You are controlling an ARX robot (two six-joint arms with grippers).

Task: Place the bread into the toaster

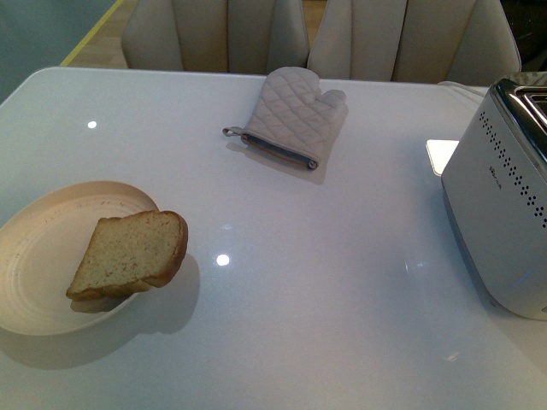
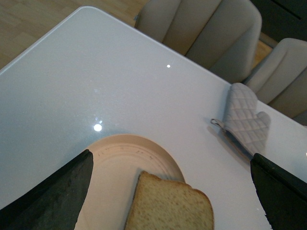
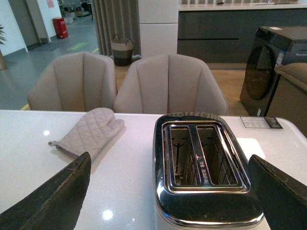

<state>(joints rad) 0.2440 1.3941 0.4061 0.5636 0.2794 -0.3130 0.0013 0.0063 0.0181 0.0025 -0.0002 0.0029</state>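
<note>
The bread (image 1: 128, 254) is one tan, speckled slice with a darker brown crust and a rounded top. It sits at about 8 o'clock on the white surface (image 1: 325, 282), propped on the 3 o'clock rim of a cream round plate (image 1: 38, 248). It is tilted, and its rounded end sticks out past the rim. The toaster (image 1: 500, 184) stands at 3 o'clock, well apart from the bread. It is a pale boxy body with rows of dark dots on its side and a shiny chrome top. From the right wrist view its two long slots (image 3: 199, 158) face upward, with wire racks showing inside.

Between plate and toaster lies a broad stretch of glossy surface marked only by small light reflections. The rounded far corner of the surface is at 10 o'clock, and the far edge runs across at 12 o'clock.

A quilted grey oven mitt (image 1: 291, 115) lies flat near 12 o'clock, close to the far edge and off the line from bread to toaster. Two beige chairs (image 1: 231, 30) stand just behind that edge.

The left tool (image 2: 171, 159) hangs above the plate and bread, its dark fingers (image 2: 53, 194) spread wide and gripping nothing. The right tool (image 3: 169, 162) faces the toaster top, its fingers (image 3: 53, 196) likewise wide apart and empty-handed.
</note>
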